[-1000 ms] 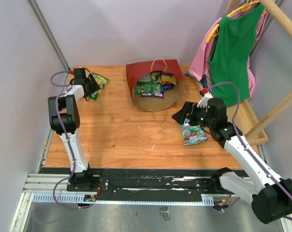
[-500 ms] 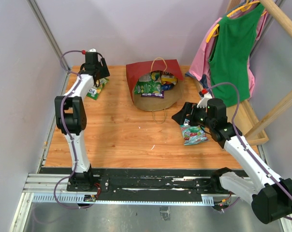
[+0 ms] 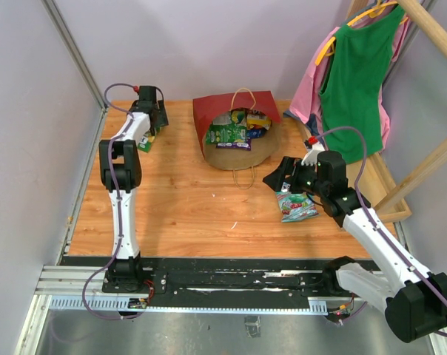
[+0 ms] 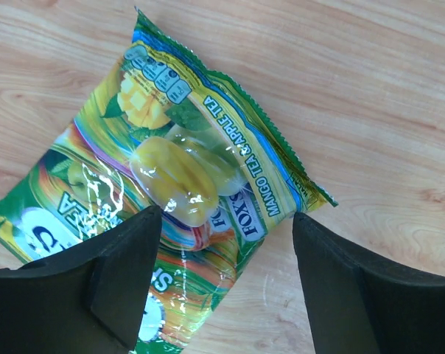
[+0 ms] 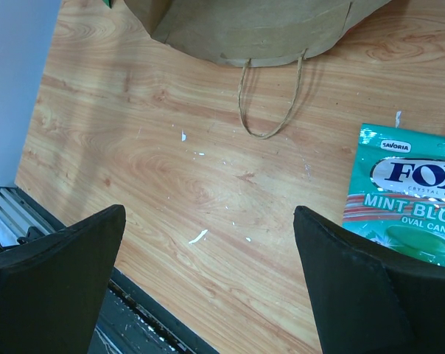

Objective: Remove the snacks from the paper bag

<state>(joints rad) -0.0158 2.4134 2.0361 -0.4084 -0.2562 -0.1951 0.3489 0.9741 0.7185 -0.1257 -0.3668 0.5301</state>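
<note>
Top view: the left arm stretches to the far-left corner of the counter point(image 3: 179, 214). The left claw point(image 3: 151, 118) hangs over a green-yellow packet point(image 3: 143, 140), but only a sliver of that packet shows past the arm.

Left wrist view fills this in. The packet lies flat on the wood, label up, with mango artwork on it. The claw's two fingers stand wide apart, one over the packet's lower left part and the other just off its right edge. Nothing is gripped; contact between fingers and foil cannot be judged.

The paper bag point(image 3: 212, 107) lies on its side at far centre of the counter, red outside and brown inside, mouth toward the arms. Several packets sit in the mouth — a green-and-purple packet point(image 3: 229, 135) is foremost, with darker ones behind it too small to tell apart. One beige handle loop point(image 3: 246, 177) trails onto the counter.

The right claw point(image 3: 283, 174) hovers near the bag's right side, just above a teal-white packet point(image 3: 296, 205) lying on the counter. The right wrist view shows this claw spread wide and holding nothing, with the packet at right and the bag's brown edge and handle at top.

A green top point(image 3: 357, 81) and a pink garment point(image 3: 306, 96) hang at far right — seen only from the top view.
</note>
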